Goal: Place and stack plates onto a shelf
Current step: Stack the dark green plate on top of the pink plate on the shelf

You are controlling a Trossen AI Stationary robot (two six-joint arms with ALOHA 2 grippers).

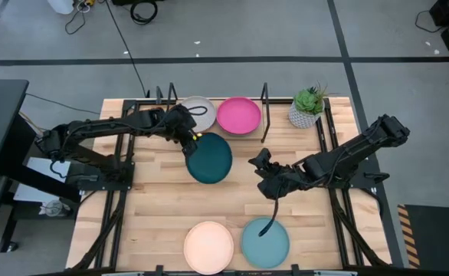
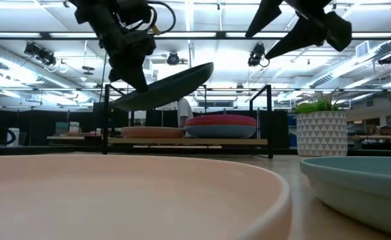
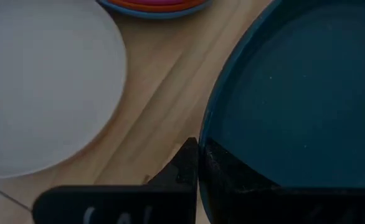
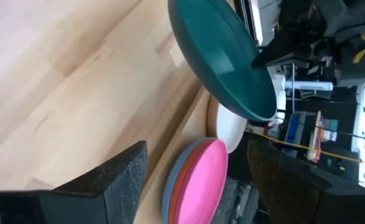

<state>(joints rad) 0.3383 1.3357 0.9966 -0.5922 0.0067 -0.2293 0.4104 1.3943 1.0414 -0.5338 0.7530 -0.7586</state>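
Two round matte plates lie flat nearest me at the table's front edge, a cream plate (image 1: 208, 246) and a light blue plate (image 1: 265, 240) side by side, neither yet lifted. Above the table's middle my right gripper (image 1: 264, 175) hangs with its fingers spread apart and nothing between them. Farther back, my left gripper (image 1: 188, 136) has its fingers clamped on the rim of the round dark teal plate (image 1: 209, 159), which is in the air and tilted, just in front of the low wooden shelf with black metal loops (image 1: 264, 103). I judge this to be the carry to the shelf; next I need to level the plate over one stack and lower it before letting go. On the shelf I count a grey plate (image 1: 197, 113) topping one stack and a pink plate (image 1: 238, 115) over orange and blue rims; I cannot count further down.
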